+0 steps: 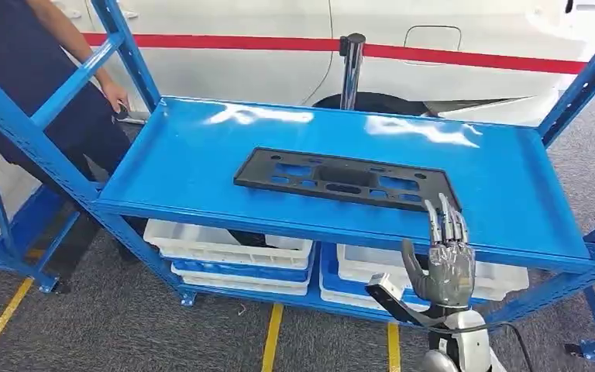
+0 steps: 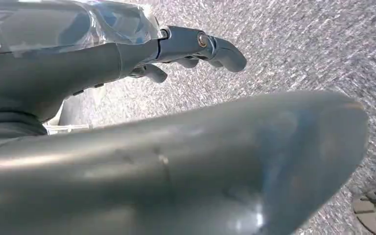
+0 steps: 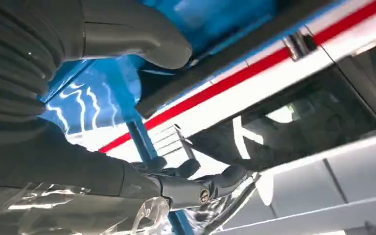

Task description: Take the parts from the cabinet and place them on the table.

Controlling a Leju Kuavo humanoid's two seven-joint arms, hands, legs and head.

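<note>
Because the black perforated bracket [image 1: 346, 178] lay flat mid-frame on the blue shelf [image 1: 186, 167], I had my right hand [image 1: 443, 262] raised at lower right, fingers [image 1: 443, 221] straight, apart, empty, just short of its near corner. My left hand [image 2: 127, 54] hung over the floor, holding nothing.

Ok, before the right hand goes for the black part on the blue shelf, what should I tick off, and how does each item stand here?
1. Black part lies flat and alone on the blue shelf: ok.
2. Right hand holds nothing, fingers apart: ok.
3. Right hand touches the part: not ok, it is raised at the shelf's front edge, near the part's right end.
4. Left hand holds nothing and hangs over the floor: ok.
5. Person stands clear of the shelf: not ok, their hand is at its left rear corner.
6. Table for placing: cannot tell.
</note>
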